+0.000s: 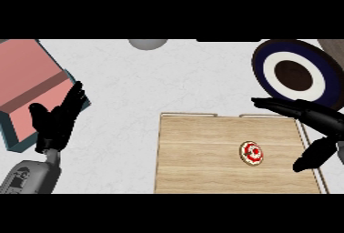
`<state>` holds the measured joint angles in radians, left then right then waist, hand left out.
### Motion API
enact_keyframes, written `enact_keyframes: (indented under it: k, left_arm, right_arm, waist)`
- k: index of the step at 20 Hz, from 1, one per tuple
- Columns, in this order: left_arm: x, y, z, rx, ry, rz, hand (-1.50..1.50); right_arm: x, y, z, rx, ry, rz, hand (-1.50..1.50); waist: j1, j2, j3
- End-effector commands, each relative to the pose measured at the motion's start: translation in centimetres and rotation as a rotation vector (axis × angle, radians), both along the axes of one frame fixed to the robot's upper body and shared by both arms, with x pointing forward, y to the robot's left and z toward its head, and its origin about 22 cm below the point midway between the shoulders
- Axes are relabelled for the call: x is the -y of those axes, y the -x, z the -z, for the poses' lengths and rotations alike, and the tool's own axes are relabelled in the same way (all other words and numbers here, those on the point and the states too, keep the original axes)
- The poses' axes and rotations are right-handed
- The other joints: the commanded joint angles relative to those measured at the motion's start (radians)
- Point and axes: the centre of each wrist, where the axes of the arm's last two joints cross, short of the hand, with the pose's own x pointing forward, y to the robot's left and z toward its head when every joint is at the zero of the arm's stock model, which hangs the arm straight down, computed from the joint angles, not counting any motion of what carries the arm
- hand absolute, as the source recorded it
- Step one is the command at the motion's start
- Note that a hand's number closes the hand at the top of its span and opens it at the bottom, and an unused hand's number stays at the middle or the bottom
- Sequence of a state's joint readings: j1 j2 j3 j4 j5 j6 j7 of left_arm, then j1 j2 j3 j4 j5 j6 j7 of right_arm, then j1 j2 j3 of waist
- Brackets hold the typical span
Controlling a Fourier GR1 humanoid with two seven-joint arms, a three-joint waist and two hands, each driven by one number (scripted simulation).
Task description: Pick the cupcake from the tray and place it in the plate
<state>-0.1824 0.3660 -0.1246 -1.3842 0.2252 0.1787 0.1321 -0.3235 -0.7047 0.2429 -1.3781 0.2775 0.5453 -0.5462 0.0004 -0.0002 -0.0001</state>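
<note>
Cupcake (252, 153) sits untouched on tray (201, 154), right of tray centre. Right hand (316, 125) spread wide just beside it, thumb low, grasping nothing. Left hand (57, 118) resting, fingers straight, well left of tray. Plate (327, 73) beyond tray's far right corner; pick and place both remain.

Tray (201, 150) pale wood, visible grain, matt; counter (168, 77) white, faintly marbled, smooth; plate (295, 73) smooth, matt.
</note>
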Motion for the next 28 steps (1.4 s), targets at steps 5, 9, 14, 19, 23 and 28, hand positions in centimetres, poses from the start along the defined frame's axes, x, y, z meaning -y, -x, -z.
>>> enact_keyframes:
  k: [5, 9, 14, 19, 23, 28]
  left_arm:
    - [-0.5, 0.2, -1.4, -0.016, 0.009, 0.01, 0.0]
    - [-1.6, 0.1, -0.6, -0.01, 0.003, 0.0, 0.0]
    - [-2.8, 0.7, -0.1, 0.008, -0.002, 0.006, 0.0]
    - [0.2, -0.1, 0.7, 0.016, -0.016, 0.002, 0.0]
    - [-0.9, 0.3, 0.3, -0.007, 0.0, 0.004, 0.0]
    - [-0.6, -0.4, 0.5, -0.001, 0.01, 0.004, 0.0]
  right_arm:
    - [-1.7, 0.5, -0.1, 0.01, 0.195, -0.062, -1.5]
    - [-2.8, 0.3, 0.8, -0.004, 0.253, -0.094, -1.5]
    - [-5.4, -0.3, 0.4, -0.023, 0.295, -0.09, -1.5]
    - [-7.3, 0.5, 2.5, 0.011, 0.315, -0.076, -1.5]
    - [-5.5, -0.4, 3.4, 0.014, 0.334, -0.084, -1.5]
    - [-6.9, -1.2, 3.8, 0.021, 0.373, -0.1, -1.5]
  waist:
    - [0.003, -0.001, 0.0]
    - [0.003, 0.0, 0.0]
    - [0.004, 0.0, 0.0]
    - [0.001, 0.0, 0.0]
    - [0.003, 0.001, 0.0]
    - [0.003, 0.001, 0.0]
